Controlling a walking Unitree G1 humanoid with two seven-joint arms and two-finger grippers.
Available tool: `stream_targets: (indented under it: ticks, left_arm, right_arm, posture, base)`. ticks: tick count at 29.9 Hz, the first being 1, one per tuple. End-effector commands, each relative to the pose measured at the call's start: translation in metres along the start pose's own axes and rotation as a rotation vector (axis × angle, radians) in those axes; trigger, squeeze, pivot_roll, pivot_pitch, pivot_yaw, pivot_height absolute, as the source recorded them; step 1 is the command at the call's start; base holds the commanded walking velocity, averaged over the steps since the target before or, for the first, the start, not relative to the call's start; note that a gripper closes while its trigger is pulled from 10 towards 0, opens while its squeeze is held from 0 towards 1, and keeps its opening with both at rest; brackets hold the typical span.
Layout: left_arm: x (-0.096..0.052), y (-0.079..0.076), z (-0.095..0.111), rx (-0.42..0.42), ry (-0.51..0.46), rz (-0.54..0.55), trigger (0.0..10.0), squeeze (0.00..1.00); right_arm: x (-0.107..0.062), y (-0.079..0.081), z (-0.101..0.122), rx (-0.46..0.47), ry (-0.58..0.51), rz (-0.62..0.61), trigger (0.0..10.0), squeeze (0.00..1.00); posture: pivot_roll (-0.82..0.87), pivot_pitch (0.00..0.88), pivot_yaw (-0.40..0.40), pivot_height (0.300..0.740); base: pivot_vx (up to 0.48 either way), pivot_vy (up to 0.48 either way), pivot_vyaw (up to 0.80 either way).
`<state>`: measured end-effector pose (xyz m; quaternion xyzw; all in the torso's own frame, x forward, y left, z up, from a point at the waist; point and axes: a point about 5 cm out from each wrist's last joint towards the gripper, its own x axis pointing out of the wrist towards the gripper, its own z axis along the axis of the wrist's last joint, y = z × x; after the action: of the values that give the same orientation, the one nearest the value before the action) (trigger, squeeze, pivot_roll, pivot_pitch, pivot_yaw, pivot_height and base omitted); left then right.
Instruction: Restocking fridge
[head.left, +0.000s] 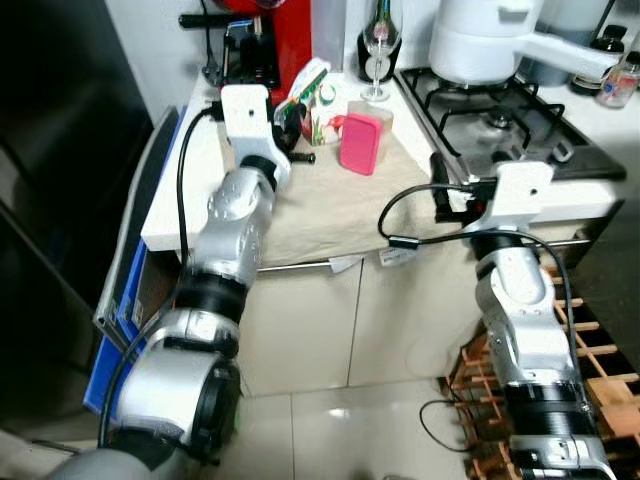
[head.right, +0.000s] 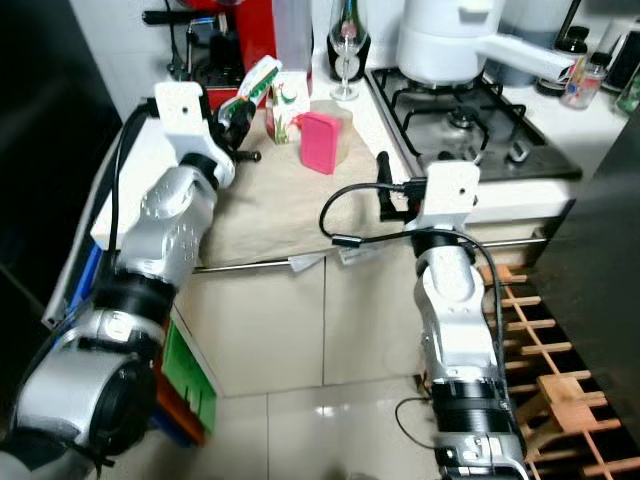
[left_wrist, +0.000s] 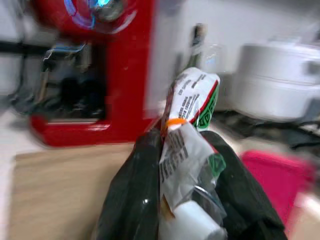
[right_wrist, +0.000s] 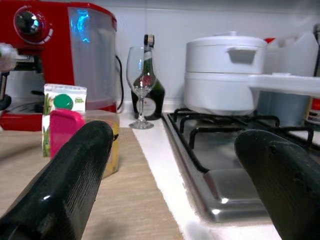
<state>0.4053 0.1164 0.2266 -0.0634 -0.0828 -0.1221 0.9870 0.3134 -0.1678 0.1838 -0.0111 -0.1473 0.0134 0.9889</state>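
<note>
two end effectors over the table

left eye view: left end effector (head.left: 290, 118) clamps a white-and-green packet (head.left: 305, 85) above the beige mat (head.left: 320, 205), beside the juice carton (head.left: 322, 118) and pink-lidded container (head.left: 362, 142).

left wrist view: fingers (left_wrist: 131, 200) pinch the packet before a red coffee machine (left_wrist: 100, 70).

right wrist view: right end effector (right_wrist: 175, 165) gapes wide by the hob (right_wrist: 235, 150); a wine glass (right_wrist: 140, 85) stands beyond.

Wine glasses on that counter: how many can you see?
1. A single wine glass stands at the back of the counter, in front of a dark bottle and beside the gas hob. Others could be hidden behind the white pot.
</note>
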Motion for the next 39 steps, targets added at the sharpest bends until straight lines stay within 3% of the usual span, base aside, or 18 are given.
stream_targets:
  ticks: [1,4,5,7,8,15,23,27,28,32,35,37,39]
  left_arm:
    - [0.001,0.010,-0.002,-0.025,0.032,-0.022,10.0,0.00]
    - [0.005,0.014,-0.005,0.001,0.102,0.014,10.0,0.00]
    - [0.008,0.013,-0.004,0.047,0.127,0.016,10.0,0.00]
    - [0.009,0.013,-0.005,0.043,0.135,0.020,10.0,0.00]
    - [0.009,0.014,-0.009,0.039,0.156,0.031,10.0,1.00]
    - [0.010,0.011,-0.011,-0.038,0.147,0.031,10.0,1.00]
    - [0.012,0.004,-0.011,-0.060,0.145,0.024,10.0,1.00]
    - [0.014,0.008,-0.003,-0.018,0.122,0.049,10.0,1.00]
    - [0.015,0.011,0.002,-0.006,0.106,0.058,10.0,0.00]
    - [0.011,0.045,0.030,-0.001,-0.006,0.159,10.0,0.00]
    - [0.007,0.057,0.041,0.011,-0.077,0.165,10.0,0.00]
    - [-0.002,0.055,0.047,0.082,-0.159,0.126,10.0,0.00]
    - [-0.027,0.029,0.035,0.114,-0.194,0.054,10.0,0.00]
  right_arm:
    - [-0.008,0.001,0.008,0.011,-0.009,0.003,10.0,0.00]
    - [-0.018,0.000,0.013,0.043,-0.024,0.001,10.0,0.00]
    - [-0.025,-0.002,0.015,0.072,-0.022,-0.016,10.0,0.00]
    - [-0.029,-0.002,0.016,0.075,-0.021,-0.024,10.0,0.00]
    - [-0.034,-0.002,0.016,0.070,-0.015,-0.039,10.0,0.00]
    - [-0.042,0.000,0.021,0.070,0.000,-0.061,10.0,0.00]
    - [-0.043,0.002,0.020,0.062,0.026,-0.053,10.0,0.00]
    - [-0.043,0.003,0.021,0.054,0.026,-0.049,10.0,0.00]
    - [-0.043,0.004,0.021,0.051,0.025,-0.050,10.0,0.00]
    - [-0.044,0.001,0.018,0.045,0.033,-0.069,10.0,0.00]
    - [-0.045,0.000,0.019,0.037,0.030,-0.074,10.0,0.00]
    - [-0.047,-0.003,0.020,-0.007,0.007,-0.073,10.0,0.00]
    - [-0.047,-0.006,0.005,-0.056,0.033,-0.076,10.0,0.00]
  posture:
    - [-0.15,0.054,0.072,0.732]
    - [-0.17,0.068,0.086,0.732]
    - [-0.18,0.081,0.102,0.732]
    - [-0.20,0.096,0.124,0.732]
    - [-0.21,0.100,0.134,0.732]
    - [-0.24,0.106,0.140,0.732]
    - [-0.24,0.108,0.135,0.732]
    - [-0.25,0.100,0.145,0.732]
    - [-0.25,0.100,0.145,0.732]
    - [-0.23,0.072,0.141,0.732]
    - [-0.22,0.062,0.135,0.732]
    - [-0.18,0.046,0.117,0.732]
    - [-0.14,0.038,0.087,0.732]
  base:
    - [0.000,0.000,0.00]
    - [0.000,0.000,0.00]
    - [0.000,0.000,0.00]
    - [0.000,0.000,0.00]
    - [0.000,0.000,0.00]
    - [0.000,0.000,0.00]
    - [0.000,0.000,0.00]
    - [0.000,0.000,0.00]
    - [0.000,0.000,0.00]
    - [0.000,0.000,0.00]
    - [0.000,0.000,0.00]
    - [0.000,0.000,0.00]
    - [0.000,0.000,0.00]
